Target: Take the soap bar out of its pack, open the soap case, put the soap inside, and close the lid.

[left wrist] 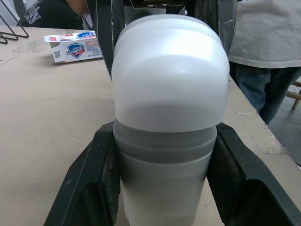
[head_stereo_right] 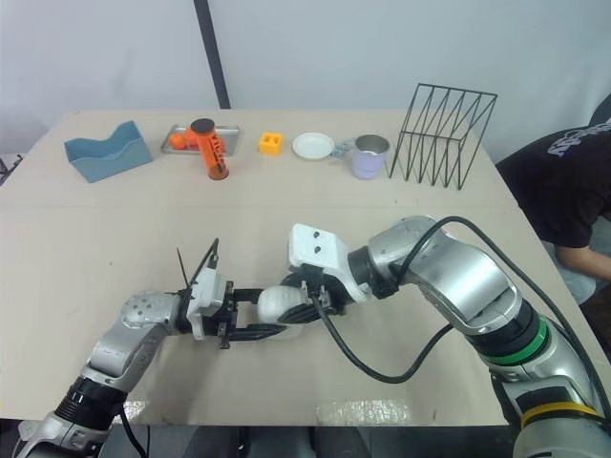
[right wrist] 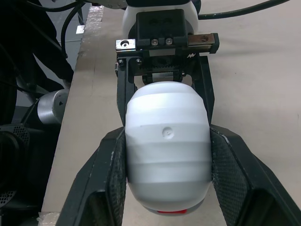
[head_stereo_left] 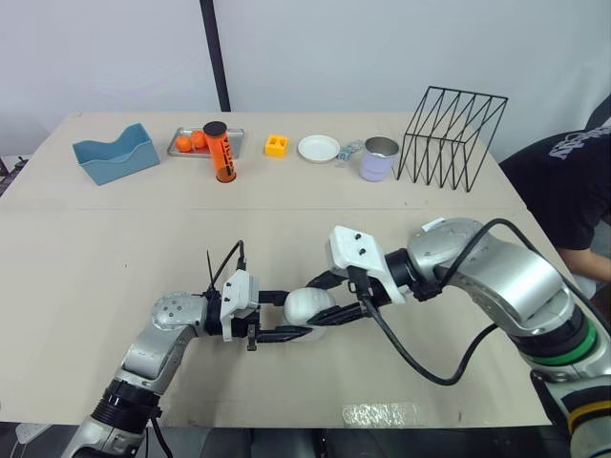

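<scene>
The white oval soap case [head_stereo_left: 307, 305] is held just above the table's near middle, between both grippers. My left gripper [head_stereo_left: 284, 317] is shut on its base and my right gripper [head_stereo_left: 332, 298] is shut on its lid. In the left wrist view the white lid [left wrist: 170, 75] sits over a greyish base [left wrist: 164, 183], with a black finger [left wrist: 91, 183] pressed to each side. The right wrist view has the case [right wrist: 167, 155] squeezed between the right fingers [right wrist: 110, 179], with the left gripper [right wrist: 165, 82] clamped on its far end. The opened soap pack [left wrist: 75, 44] lies flat on the table behind.
Along the table's far edge stand a blue tray [head_stereo_left: 116, 153], an orange cylinder [head_stereo_left: 221, 151] in front of a metal tray [head_stereo_left: 181, 143], a yellow block [head_stereo_left: 276, 145], a white plate [head_stereo_left: 318, 148], a purple cup [head_stereo_left: 378, 158] and a black wire rack [head_stereo_left: 451, 138]. A person [head_stereo_left: 563, 186] sits at the right.
</scene>
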Robot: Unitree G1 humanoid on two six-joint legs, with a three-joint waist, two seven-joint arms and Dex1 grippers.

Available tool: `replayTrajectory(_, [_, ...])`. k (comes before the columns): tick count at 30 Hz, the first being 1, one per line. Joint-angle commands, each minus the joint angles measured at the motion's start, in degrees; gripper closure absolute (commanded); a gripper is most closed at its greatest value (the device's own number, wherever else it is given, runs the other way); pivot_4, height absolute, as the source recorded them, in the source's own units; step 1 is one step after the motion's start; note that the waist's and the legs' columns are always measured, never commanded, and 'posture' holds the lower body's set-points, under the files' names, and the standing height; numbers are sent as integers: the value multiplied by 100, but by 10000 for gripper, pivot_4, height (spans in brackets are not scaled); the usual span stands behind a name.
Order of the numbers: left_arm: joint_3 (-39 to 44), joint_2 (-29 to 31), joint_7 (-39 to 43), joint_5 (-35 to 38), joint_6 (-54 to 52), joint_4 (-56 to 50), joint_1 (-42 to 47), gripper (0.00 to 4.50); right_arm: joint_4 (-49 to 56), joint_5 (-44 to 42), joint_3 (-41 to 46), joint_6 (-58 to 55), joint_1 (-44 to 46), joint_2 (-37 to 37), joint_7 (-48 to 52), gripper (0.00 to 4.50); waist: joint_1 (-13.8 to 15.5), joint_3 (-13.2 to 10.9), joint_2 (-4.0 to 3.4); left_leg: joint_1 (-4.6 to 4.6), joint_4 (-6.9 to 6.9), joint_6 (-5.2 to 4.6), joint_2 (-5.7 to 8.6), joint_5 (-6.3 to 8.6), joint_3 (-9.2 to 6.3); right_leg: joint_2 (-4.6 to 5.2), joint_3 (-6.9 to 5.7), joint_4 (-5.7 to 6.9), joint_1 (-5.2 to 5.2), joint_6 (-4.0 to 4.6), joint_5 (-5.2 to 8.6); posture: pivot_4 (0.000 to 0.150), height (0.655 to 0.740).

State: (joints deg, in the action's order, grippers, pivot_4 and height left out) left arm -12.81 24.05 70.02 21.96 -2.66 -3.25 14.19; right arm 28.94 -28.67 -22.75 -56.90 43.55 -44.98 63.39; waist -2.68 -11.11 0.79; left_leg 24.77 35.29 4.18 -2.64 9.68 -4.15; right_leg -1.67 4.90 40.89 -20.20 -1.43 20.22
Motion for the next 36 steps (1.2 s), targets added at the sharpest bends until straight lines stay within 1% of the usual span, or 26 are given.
replayTrajectory(1, [-14, 8, -35, 25, 32, -227, -17, 25548, 32, 68, -274, -80, -104, -65, 34, 25751, 0, 0, 0, 0, 0, 0, 0, 0, 0, 0, 0, 0, 0, 0, 0, 1500, 7400])
replayTrajectory(12, [-12, 7, -68, 27, 11, -244, -3, 25548, -3, 147, -392, -125, -129, -58, 46, 25751, 0, 1, 1, -4, 0, 0, 0, 0, 0, 0, 0, -1, 4, -3, 2, 1500, 7400])
replayTrajectory(21, [-25, 6, -84, 21, 17, -236, 9, 25548, 13, 30, -364, -319, -107, 31, 13, 25751, 0, 2, 2, -5, 0, 0, -1, 0, 0, 0, 0, -1, 5, -3, 2, 1500, 7400])
replayTrajectory(36, [-26, -3, -86, -14, 51, -180, 44, 25548, 32, 169, -511, -257, -159, -1, 6, 25751, -1, 3, 2, -9, -1, 0, -2, 0, 0, -1, 0, -3, 8, -10, 5, 1500, 7400])
